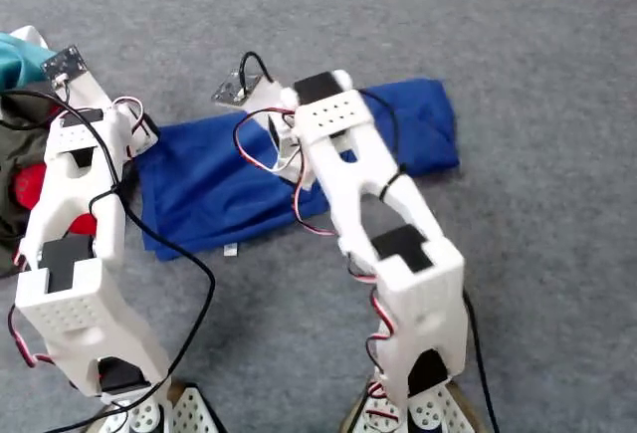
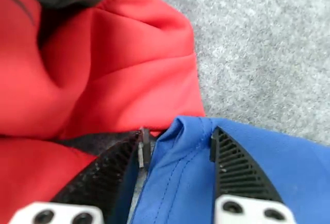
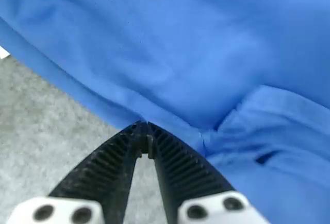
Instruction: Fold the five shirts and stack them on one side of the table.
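Blue was the only colour spread out for work: the blue shirt (image 1: 219, 184) lay flat across the middle of the grey table (image 1: 537, 254), a long band that looked partly folded at most and not yet a compact packet. Your left gripper (image 2: 178, 141) sat at that shirt's left end with its jaws spread, a ridge of blue hem standing between them but not clamped. Just beside it was the red shirt (image 2: 103, 69). Your right gripper (image 3: 144, 131) was over the shirt's edge with its jaws pressed together. The tips met right at the hem, and you could not tell from the wrist view whether any cloth was caught between them.

At the table's left edge the red shirt was bunched with a dark shirt (image 1: 18, 119) and a teal shirt (image 1: 20, 55). That heap looked crumpled, not stacked, so I judged none of them folded. That made four garments you could count, and a fifth could not be made out. By that reckoning you were early: the first shirt was in hand, and all the stacking was left.
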Controlling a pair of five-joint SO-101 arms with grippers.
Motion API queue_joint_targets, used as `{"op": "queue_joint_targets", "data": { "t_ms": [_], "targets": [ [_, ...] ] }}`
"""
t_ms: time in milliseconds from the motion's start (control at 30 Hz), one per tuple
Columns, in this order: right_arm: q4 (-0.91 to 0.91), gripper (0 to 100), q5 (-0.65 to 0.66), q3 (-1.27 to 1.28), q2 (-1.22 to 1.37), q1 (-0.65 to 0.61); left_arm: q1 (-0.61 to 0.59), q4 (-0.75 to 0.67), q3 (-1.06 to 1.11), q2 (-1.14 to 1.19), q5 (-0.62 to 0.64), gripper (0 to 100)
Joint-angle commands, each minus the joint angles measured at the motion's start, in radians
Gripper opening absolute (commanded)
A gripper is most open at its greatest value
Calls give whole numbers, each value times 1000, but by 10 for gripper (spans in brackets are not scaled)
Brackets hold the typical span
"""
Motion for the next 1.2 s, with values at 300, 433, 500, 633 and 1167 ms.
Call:
{"op": "queue_joint_targets", "data": {
  "t_ms": [300, 433, 500, 633, 1167],
  "targets": [
    [87, 2, -2, -71, 108, 94, -14, -12, -20, -5, 2, 200],
    [114, 2, 54, -44, 111, 151, -14, -12, -20, -5, 2, 200],
    [112, 2, 61, -21, 108, 162, -14, -12, -20, -5, 2, 200],
    [118, 2, 55, -64, 79, 156, -12, -12, -20, -5, 2, 200],
    [8, 3, -26, -206, 200, 93, -12, -12, -20, -4, 0, 198]
  ]
}}
